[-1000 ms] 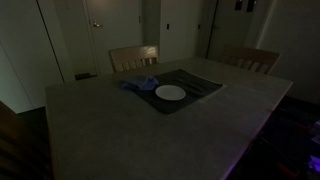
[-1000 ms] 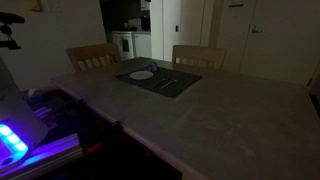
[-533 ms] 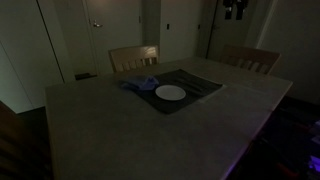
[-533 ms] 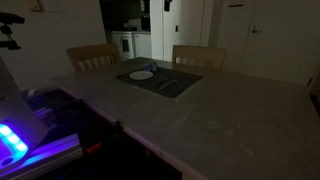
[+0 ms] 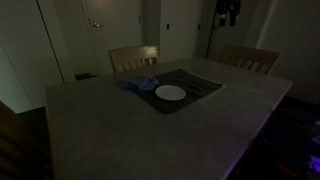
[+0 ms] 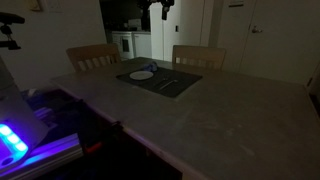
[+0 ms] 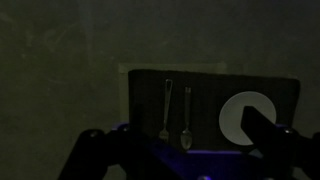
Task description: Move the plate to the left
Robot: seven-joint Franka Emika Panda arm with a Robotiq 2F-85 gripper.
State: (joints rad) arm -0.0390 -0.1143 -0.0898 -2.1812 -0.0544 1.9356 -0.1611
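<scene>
Change since the earlier frames: the hand [image 5: 228, 12] is found shifted leftward and a little lower along the top edge in an exterior view. It is held high above the table [image 5: 120, 130] and well apart from everything on it.

Exterior contents, left to right:
- One pale wooden chair [image 5: 133, 58] is set at the table's far side.
- One bluish cloth [image 5: 140, 84] is bunched at the left end of the dark mat [image 5: 200, 86].
- The plate [image 5: 170, 93], small, round and white, is laid flat on the mat just beside the cloth. Whether the two touch cannot be told.
- A second chair [image 5: 250, 60] is placed at the far right, below the hand.

Wrist view contents, left to right:
- Two pieces of cutlery [image 7: 165, 108] are laid side by side, crosswise on the mat.
- The plate is seen at the mat's right end and is partly hidden by one of the fingers [image 7: 280, 145].

State of the hand: the fingers are spread wide apart and nothing is held between them.
</scene>
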